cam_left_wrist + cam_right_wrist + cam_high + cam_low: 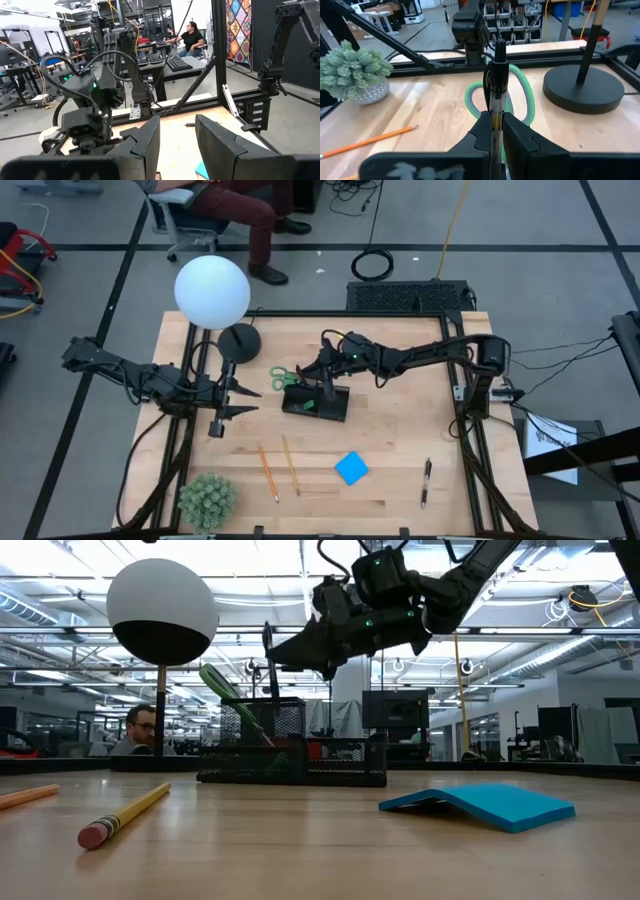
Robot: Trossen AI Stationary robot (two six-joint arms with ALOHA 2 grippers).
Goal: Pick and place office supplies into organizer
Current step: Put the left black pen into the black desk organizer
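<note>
The black organizer (316, 402) stands mid-table, also seen in the low view (295, 755). Green-handled scissors (282, 377) stick into its taller section, handles leaning out toward the lamp (232, 698). My right gripper (322, 372) hovers over that section, shut on a dark pen (496, 95). My left gripper (232, 395) waits open left of the organizer, touching nothing. An orange pencil, a yellow pencil, the blue pad (351, 468) and a second dark pen (426, 482) lie flat on the near half of the table. My right gripper (495, 122) pinches the dark pen's shaft (495, 107) between its two fingers (517, 137). The fingers come roughly level from the table's right and lie across the pen. It stands nearly upright (268, 662), lower end at the organizer's rim; whether it touches I cannot tell.
The lamp's round black base (239, 338) and white globe (212, 292) stand just beyond the left gripper. The spiky green plant (207, 500) sits at the near left corner. A seated person (235, 210) is beyond the far edge. Bare wood lies right of the organizer.
</note>
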